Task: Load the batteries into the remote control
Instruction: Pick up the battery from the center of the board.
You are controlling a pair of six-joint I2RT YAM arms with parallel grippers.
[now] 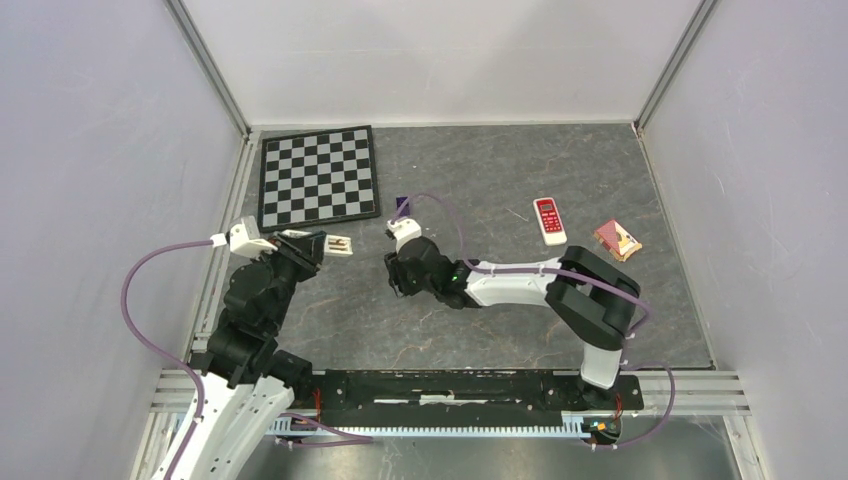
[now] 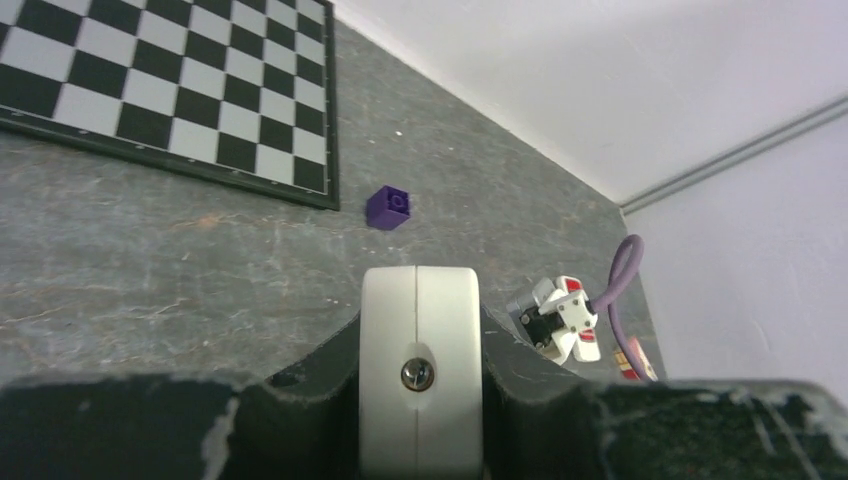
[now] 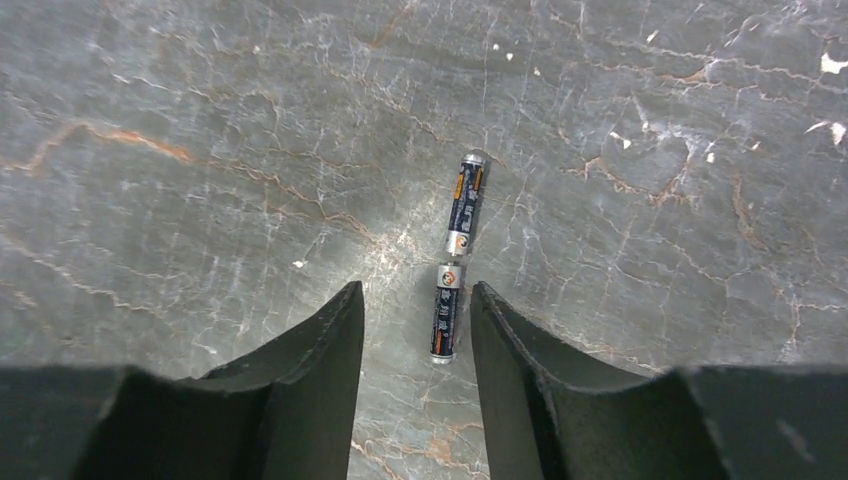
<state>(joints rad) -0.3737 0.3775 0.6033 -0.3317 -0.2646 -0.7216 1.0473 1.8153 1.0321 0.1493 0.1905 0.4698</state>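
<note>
Right tool [image 3: 418, 350] spread | over near battery [image 3: 445, 322] | left tool [image 2: 420, 325] clamps remote [image 2: 420, 410]

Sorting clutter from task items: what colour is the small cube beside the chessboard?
The cube is purple, clearest in the left wrist view.

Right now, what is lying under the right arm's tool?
Two batteries lie end to end on the grey table: one between the tool's open fingers, the other just beyond them. From the overhead camera the arm covers both.
</note>
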